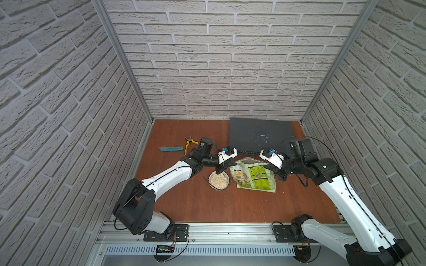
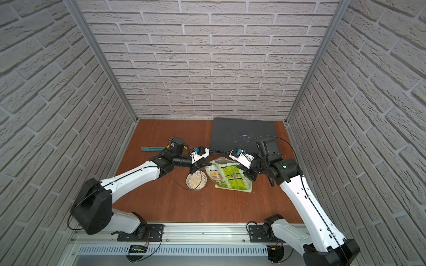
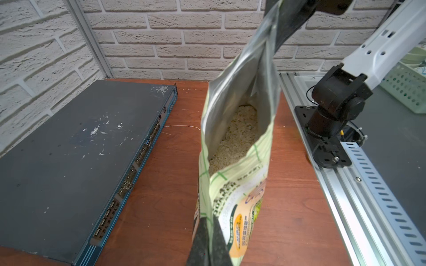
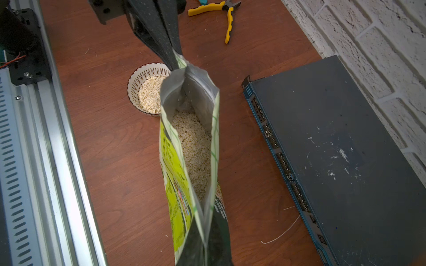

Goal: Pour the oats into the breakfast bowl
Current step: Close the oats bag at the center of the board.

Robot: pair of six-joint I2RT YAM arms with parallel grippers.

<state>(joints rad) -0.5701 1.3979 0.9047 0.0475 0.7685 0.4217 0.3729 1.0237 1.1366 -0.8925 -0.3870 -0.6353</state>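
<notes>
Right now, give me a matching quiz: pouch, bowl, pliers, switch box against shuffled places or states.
Things:
1. pouch
2. breakfast bowl
3. pliers
4. grey switch box

States:
a. against the back wall
b. holds oats, beside the pouch
c. top corners pinched by left gripper and right gripper
d. yellow handles, lying near the teal knife

Pairs: 1-c, 2-b, 3-d, 4-a.

There's the pouch (image 1: 255, 177), light and dark green, yellow label, silver inside. Pale beige oats (image 4: 196, 149). White bowl (image 4: 134, 83), dark diamond lattice. Reddish-brown wood table (image 1: 207, 202), yellow-handled pliers (image 4: 228, 25), teal cutter (image 1: 171, 149), dark grey box (image 1: 260, 133), white brick walls (image 1: 219, 57).
</notes>
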